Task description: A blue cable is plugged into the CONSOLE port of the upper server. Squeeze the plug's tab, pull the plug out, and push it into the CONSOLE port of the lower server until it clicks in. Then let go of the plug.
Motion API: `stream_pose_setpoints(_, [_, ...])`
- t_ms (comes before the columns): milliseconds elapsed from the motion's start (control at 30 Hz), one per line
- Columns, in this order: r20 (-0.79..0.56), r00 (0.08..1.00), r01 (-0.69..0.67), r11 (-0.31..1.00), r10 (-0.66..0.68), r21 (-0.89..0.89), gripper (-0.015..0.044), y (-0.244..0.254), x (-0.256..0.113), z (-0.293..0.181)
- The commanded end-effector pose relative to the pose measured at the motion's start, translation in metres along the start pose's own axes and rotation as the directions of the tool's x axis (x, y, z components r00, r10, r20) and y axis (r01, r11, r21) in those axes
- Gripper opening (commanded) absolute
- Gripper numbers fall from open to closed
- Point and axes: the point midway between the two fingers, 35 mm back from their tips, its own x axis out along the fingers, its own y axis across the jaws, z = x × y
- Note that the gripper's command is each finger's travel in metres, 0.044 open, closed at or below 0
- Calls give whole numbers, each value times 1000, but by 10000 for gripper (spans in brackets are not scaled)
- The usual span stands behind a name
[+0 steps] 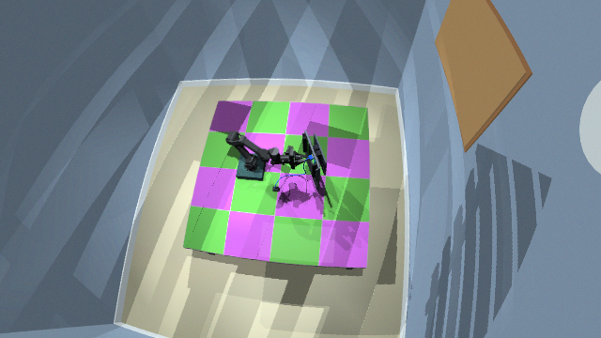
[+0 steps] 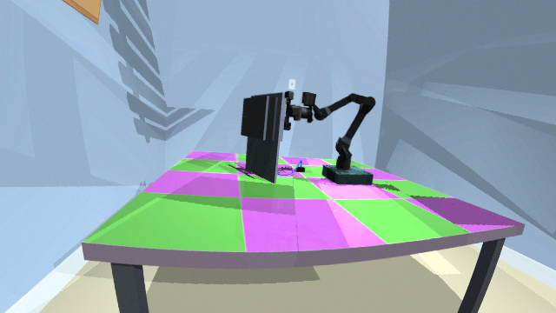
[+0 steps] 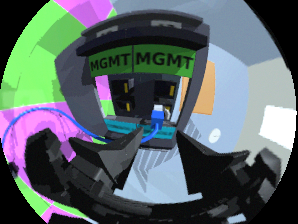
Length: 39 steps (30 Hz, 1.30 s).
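Gripper (image 1: 302,160) (image 2: 287,114) (image 3: 160,131) faces the dark, slab-like server panel (image 1: 308,145) (image 2: 278,126) (image 3: 192,82), fingers apart, nothing between them, presumably left wide to straddle the plug; blue plug (image 1: 310,158) (image 3: 157,118), boxy, sits at a port at the panel's near side, ahead of the wedge-shaped black fingertips; blue cable (image 1: 293,175) (image 2: 287,174) (image 3: 47,109), thin, smooth, curves slack to a small dark block (image 1: 276,189) (image 2: 301,169) on the table, likely its anchor; pulling out comes later.

Slim black arm, teal square base (image 1: 241,176) (image 2: 367,178).
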Motion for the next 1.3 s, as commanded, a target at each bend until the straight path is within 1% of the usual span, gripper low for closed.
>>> stream_pose_setpoints(0, [0,1000,-1,1000,1,-5,239,0,8,1])
stream_pose_setpoints(933, [0,1000,3,1000,-3,-4,239,0,51,13])
stream_pose_setpoints(1100, [0,1000,3,1000,-3,-4,239,0,53,13])
stream_pose_setpoints(1267, [1,1000,4,1000,-4,2,206,0,49,13])
